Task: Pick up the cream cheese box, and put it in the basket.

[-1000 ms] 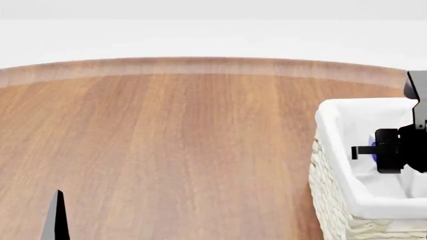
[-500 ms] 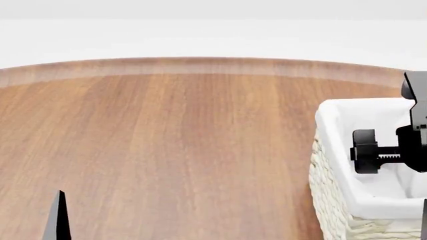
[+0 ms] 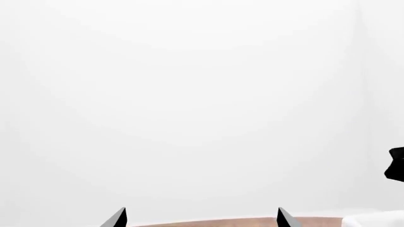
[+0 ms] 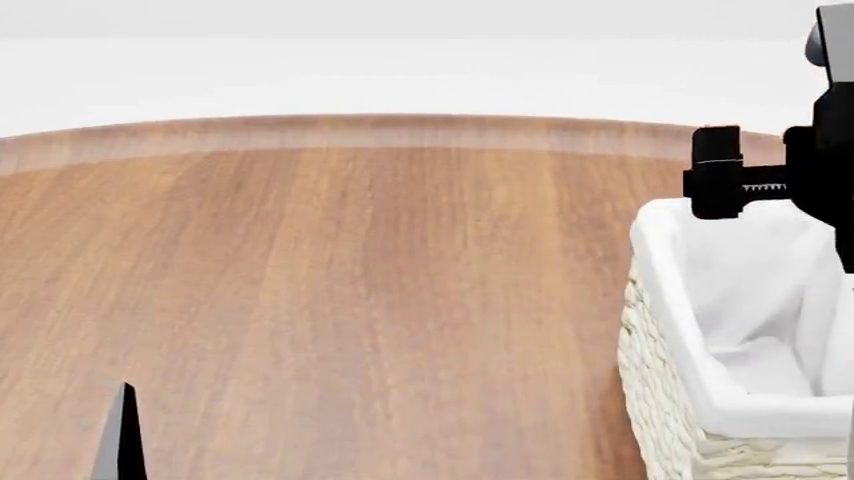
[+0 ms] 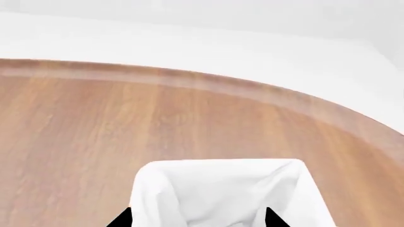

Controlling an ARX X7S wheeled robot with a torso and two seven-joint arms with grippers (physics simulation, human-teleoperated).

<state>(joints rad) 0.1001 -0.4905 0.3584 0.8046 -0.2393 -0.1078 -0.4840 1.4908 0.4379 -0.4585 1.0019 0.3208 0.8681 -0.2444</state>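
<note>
The wooden table [image 4: 334, 280] spreads wide beneath both arms. The basket [image 4: 667, 400] sits under the right gripper [image 5: 197, 218], its white liner below and between the two fingertips [image 5: 121, 218], which stand well apart with nothing held. The left gripper [image 3: 200, 218] points past the table edge, fingertips [image 3: 117, 217] spread and empty. The cream cheese box cannot be seen.

The right pincer [image 4: 747, 185] is matte black: a blocky body with a ribbed, screw-like rod running to a square-edged clamp block. A grey housing piece sits above it at the frame corner. In both wrist views its kind shows as two black pointed fingertips [image 5: 120, 220]. The left pincer [image 3: 200, 218] has the same black wedge tips.
</note>
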